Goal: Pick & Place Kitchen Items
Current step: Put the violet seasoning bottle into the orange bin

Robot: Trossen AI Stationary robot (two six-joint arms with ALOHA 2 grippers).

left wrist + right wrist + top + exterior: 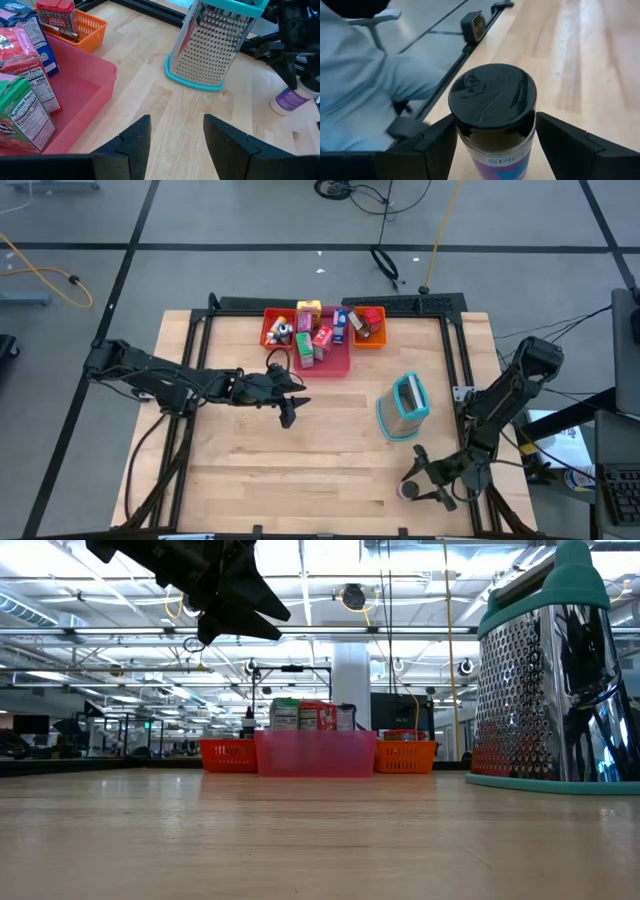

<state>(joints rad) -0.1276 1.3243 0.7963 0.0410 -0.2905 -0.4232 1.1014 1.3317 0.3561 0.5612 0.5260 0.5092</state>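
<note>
Food boxes stand upright in the pink tray (322,345): a green one (22,117) and red ones (25,60). The red tray (277,330) and the orange tray (368,327) hold more small items, among them a red box (56,17). My left gripper (290,410) hangs open above the table's middle, near the pink tray, and holds nothing. A small bottle (495,125) with a dark cap and purple label stands upright near the table's near right corner. My right gripper (415,480) is open, with one finger on each side of the bottle. My right gripper comes level at the bottle's upper body (470,150), just below the dark cap. One finger (565,145) stands clearly apart from it. I cannot tell whether the other finger (437,145) touches it. The bottle stands upright on the table.
A teal-and-white grater (403,408) stands right of centre, between the two grippers. The trays sit in a row at the far edge. Bare wood lies across the near and left parts of the table. A person in pale blue (355,75) sits beyond the table's edge by the bottle.
</note>
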